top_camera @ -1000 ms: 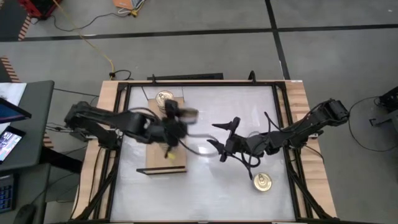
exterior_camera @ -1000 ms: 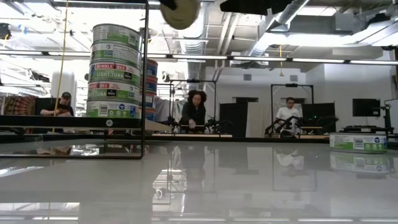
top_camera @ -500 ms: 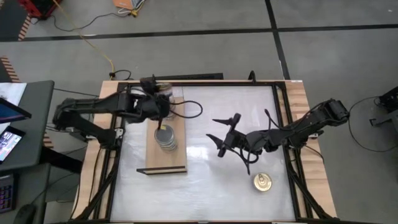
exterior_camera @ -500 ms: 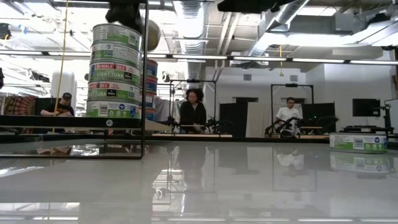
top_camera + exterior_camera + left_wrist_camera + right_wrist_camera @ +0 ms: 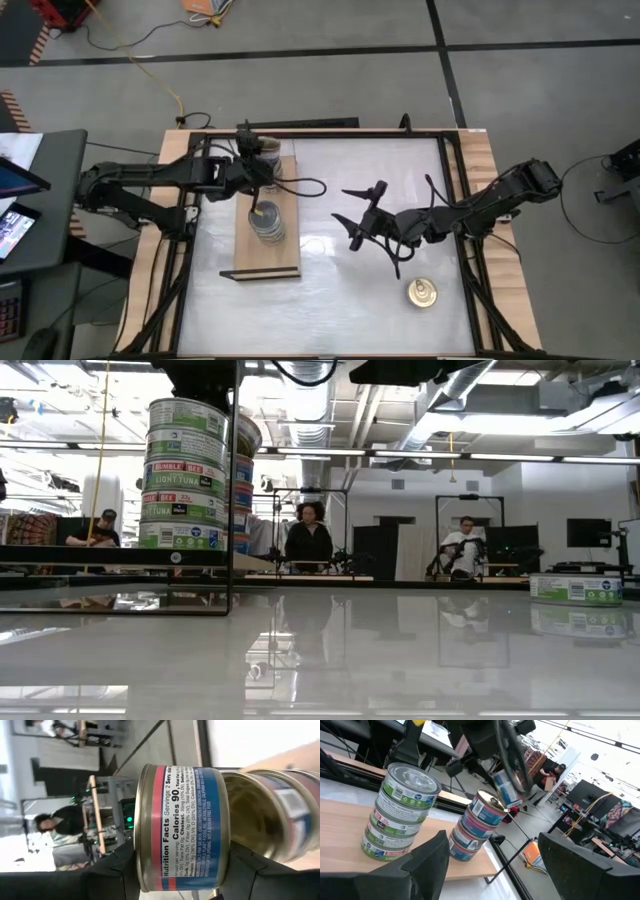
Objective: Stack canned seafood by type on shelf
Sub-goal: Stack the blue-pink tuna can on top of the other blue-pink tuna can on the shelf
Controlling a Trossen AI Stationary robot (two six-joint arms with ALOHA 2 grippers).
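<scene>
From above, the left gripper (image 5: 256,150) pinches a tin over the far end of the tan wooden shelf (image 5: 262,262), near the grey-topped stack (image 5: 267,222), while the right gripper (image 5: 362,217) waits spread wide at mid-table, a gold-topped tin (image 5: 421,293) lying apart near the front. At table height, the green-labelled stack (image 5: 186,475) stands five high, so a bump in passing could topple it. The left wrist view shows the held blue-and-pink tin (image 5: 181,827) clamped on edge, smooth metal that may slip; the right wrist view shows it tilted above the shorter blue-and-pink stack (image 5: 479,822), so an off-centre release could send it rolling.
</scene>
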